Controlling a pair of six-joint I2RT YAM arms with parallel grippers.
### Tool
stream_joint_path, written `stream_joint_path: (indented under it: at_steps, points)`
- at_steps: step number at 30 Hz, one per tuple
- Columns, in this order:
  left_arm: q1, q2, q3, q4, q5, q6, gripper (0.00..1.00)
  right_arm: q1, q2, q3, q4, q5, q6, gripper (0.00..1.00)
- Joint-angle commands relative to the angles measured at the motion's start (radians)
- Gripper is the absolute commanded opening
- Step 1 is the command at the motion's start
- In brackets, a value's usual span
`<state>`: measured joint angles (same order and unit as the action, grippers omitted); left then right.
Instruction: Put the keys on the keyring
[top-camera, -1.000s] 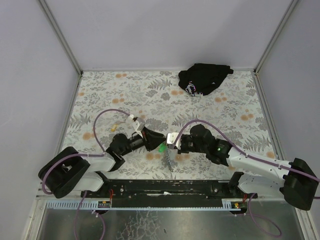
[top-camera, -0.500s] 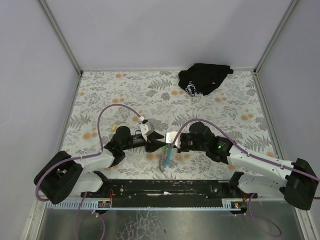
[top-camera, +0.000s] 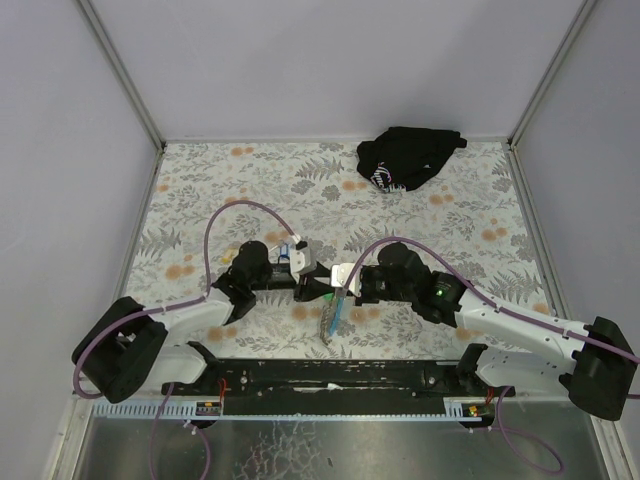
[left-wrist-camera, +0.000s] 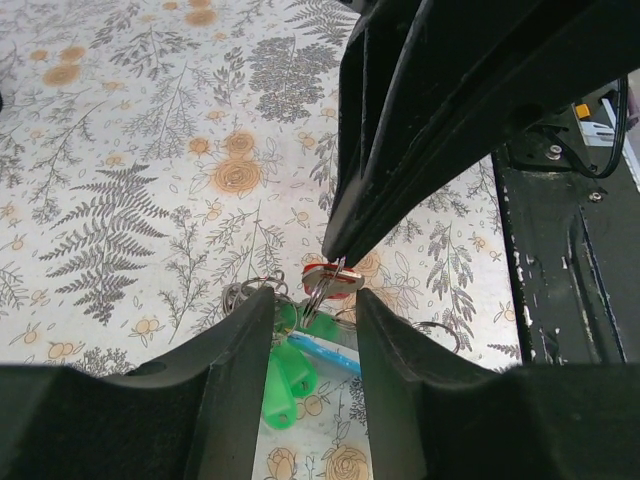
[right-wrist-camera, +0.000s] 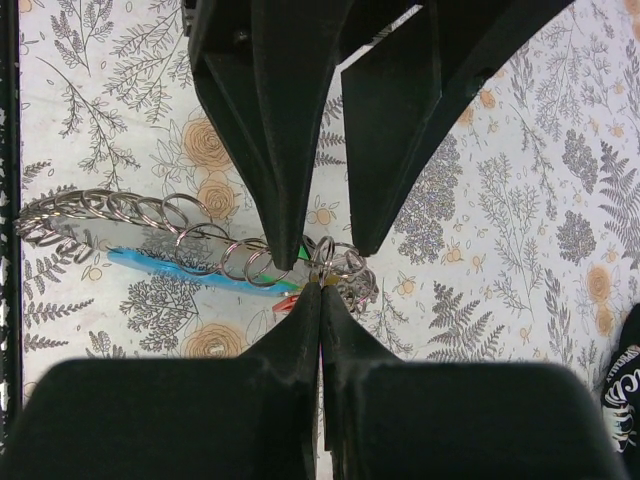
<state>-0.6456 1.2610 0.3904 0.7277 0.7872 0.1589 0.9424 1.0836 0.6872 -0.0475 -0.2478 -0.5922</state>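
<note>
From above, the keys (top-camera: 324, 297) are too small to tell apart. Only a green speck, a blue strip and a wire coil show, at 6 o'clock of the meeting tips of the left pincer (top-camera: 305, 281) and right pincer (top-camera: 340, 284), which cover the rest. In the left wrist view, the left pincer's fingers (left-wrist-camera: 240, 370) hide part of the green tags (left-wrist-camera: 280, 385) and of a wire ring (left-wrist-camera: 238, 294) at 9 o'clock of the red tag (left-wrist-camera: 330, 280). The right pincer runs off the top edge, and what thin metal piece (left-wrist-camera: 320, 286) sits at its tip cannot be told. In the right wrist view, its fingers cover most of the red tag. A black cloth (right-wrist-camera: 625, 370) is cut by the edge at 4 o'clock.
</note>
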Motion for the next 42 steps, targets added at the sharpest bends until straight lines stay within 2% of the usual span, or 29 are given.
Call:
stream_joint_path:
  at_steps: [1,12,17,23,32,42]
  points:
    - [0.008,0.023,0.049,-0.046,0.060,0.052,0.36,0.012,0.002,0.053,0.014,-0.014,-0.009,0.00]
    - [0.008,0.061,0.073,-0.073,0.086,0.051,0.18,0.010,-0.006,0.048,0.018,-0.020,-0.002,0.00]
    - [0.008,0.057,0.072,-0.063,0.078,0.037,0.00,0.012,-0.012,0.039,0.019,-0.013,0.003,0.00]
    - [0.015,0.044,0.036,0.019,-0.004,-0.075,0.00,0.012,-0.039,-0.002,0.042,0.008,0.029,0.00]
    - [0.015,0.034,-0.027,0.181,-0.189,-0.339,0.00,0.027,-0.054,-0.078,0.103,0.026,0.073,0.00]
    - [0.006,-0.012,-0.124,0.318,-0.400,-0.496,0.00,0.047,-0.009,-0.136,0.200,0.044,0.105,0.00]
